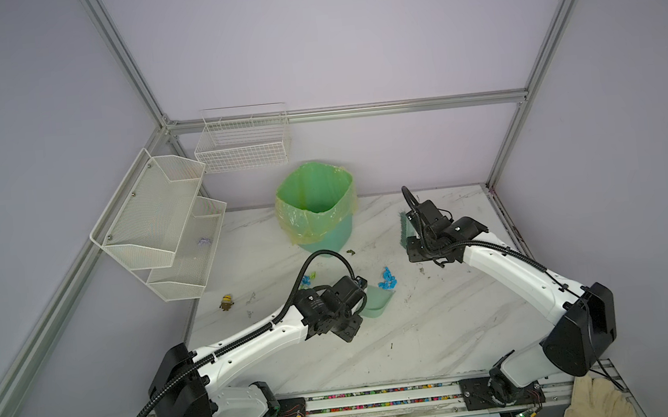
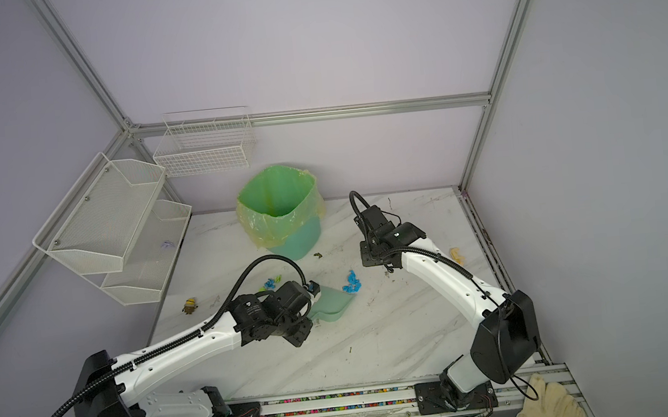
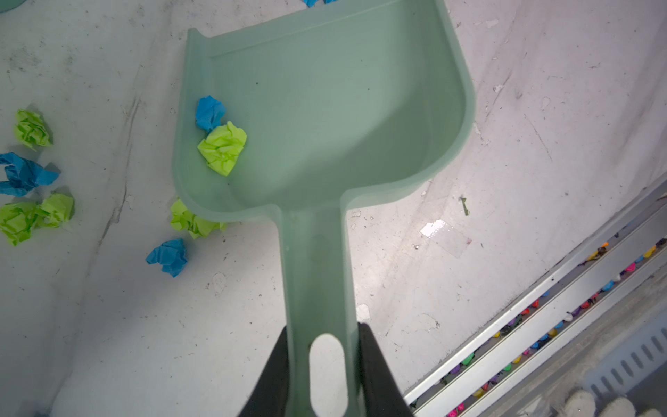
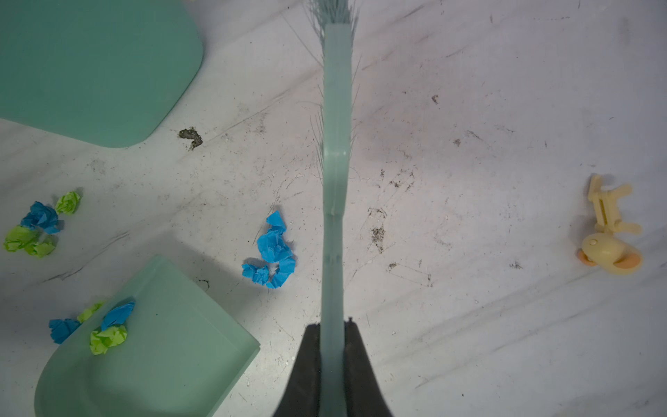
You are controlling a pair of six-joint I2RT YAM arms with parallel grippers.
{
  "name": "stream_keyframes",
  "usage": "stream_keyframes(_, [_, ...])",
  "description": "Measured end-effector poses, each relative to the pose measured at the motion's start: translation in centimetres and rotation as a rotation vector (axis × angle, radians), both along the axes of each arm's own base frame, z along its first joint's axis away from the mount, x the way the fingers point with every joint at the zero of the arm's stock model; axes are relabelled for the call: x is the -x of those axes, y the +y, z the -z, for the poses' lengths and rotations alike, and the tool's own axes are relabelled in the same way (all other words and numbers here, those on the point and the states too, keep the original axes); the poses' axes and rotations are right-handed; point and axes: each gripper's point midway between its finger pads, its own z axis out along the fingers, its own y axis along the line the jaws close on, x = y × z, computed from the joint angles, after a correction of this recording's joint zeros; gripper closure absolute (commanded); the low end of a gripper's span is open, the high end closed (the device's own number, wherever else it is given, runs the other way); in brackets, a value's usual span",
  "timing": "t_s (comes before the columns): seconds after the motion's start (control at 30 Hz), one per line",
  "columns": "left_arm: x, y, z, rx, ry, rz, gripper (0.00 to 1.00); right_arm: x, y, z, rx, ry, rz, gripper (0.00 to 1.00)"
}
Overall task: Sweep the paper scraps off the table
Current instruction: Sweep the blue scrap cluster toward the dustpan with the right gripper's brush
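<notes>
My left gripper (image 3: 323, 328) is shut on the handle of a mint-green dustpan (image 3: 325, 119) held just above the table (image 1: 439, 324). One blue and one lime paper scrap (image 3: 222, 147) lie inside the pan. More scraps (image 3: 25, 180) lie on the table beside it, and two (image 3: 168, 256) sit near its back edge. A cluster of blue scraps (image 4: 272, 252) lies just off the pan's open lip (image 1: 387, 278). My right gripper (image 4: 332, 326) is shut on a pale green brush (image 4: 335, 144), held to the right of that cluster with its bristles toward the back wall.
A green bin (image 1: 315, 203) with a bag liner stands at the back centre. White mesh shelves (image 1: 158, 226) and a wire basket (image 1: 242, 143) hang at the back left. A yellow toy figure (image 1: 227, 302) lies left; a pale yellow toy (image 4: 606, 231) lies right.
</notes>
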Motion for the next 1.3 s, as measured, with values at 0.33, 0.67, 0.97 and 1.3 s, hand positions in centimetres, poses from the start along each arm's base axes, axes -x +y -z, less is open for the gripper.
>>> stream_keyframes(0.33, [1.2,-1.7,1.5,0.011,0.073,0.000,1.00,-0.9,0.8,-0.2,0.026,-0.019,-0.082,1.00])
stream_keyframes(0.67, [1.0,-2.1,2.7,-0.016,0.083,-0.009,1.00,-1.2,1.4,2.7,0.065,0.030,-0.138,1.00])
stream_keyframes(0.97, [0.3,-3.3,4.1,-0.049,0.108,-0.002,1.00,-1.1,2.1,3.1,0.046,0.036,-0.173,1.00])
stream_keyframes(1.3, [-0.3,-4.3,4.2,-0.051,0.107,-0.001,1.00,-0.6,2.7,5.1,0.078,0.072,-0.205,1.00])
